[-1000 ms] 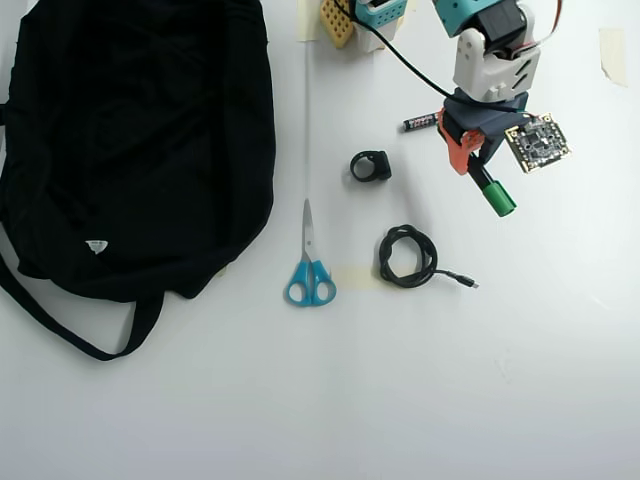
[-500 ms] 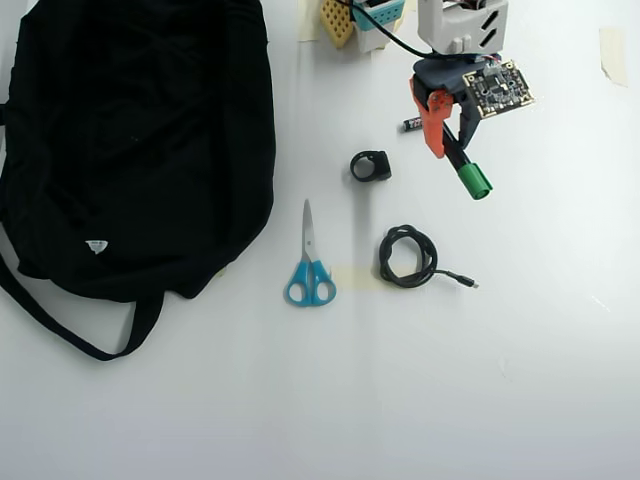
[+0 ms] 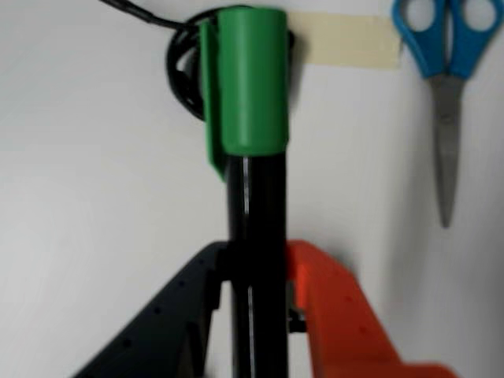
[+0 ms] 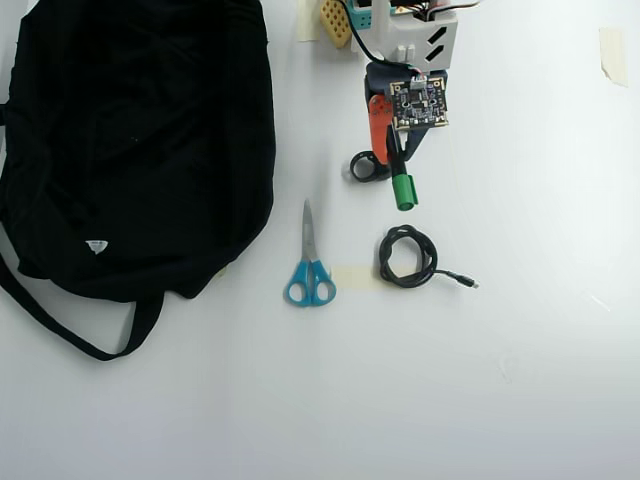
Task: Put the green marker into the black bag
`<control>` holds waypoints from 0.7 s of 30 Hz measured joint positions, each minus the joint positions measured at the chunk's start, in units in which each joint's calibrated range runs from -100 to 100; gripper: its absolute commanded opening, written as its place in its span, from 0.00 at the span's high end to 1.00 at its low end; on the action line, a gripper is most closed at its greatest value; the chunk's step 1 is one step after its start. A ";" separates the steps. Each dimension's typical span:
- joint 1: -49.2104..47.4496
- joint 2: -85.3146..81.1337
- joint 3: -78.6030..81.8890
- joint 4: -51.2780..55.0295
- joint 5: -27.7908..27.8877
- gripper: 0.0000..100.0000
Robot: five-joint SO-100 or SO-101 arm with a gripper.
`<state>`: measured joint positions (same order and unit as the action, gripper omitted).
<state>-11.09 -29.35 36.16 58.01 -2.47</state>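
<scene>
Green marker clamped in tool, above table.

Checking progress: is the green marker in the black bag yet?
Not yet. The green marker is clamped in the gripper, out over the table beside the scissors, well apart from the black bag.

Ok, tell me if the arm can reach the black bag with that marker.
Probably yes: the pincer grips the green marker, and only bare table, scissors and a small black ring-shaped object lie between it and the black bag.

Green marker held aloft; black bag far left.
</scene>
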 measured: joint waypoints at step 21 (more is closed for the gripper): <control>25.57 0.00 -2.12 0.00 2.10 0.98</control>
<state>14.47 -29.35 34.04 58.01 -0.37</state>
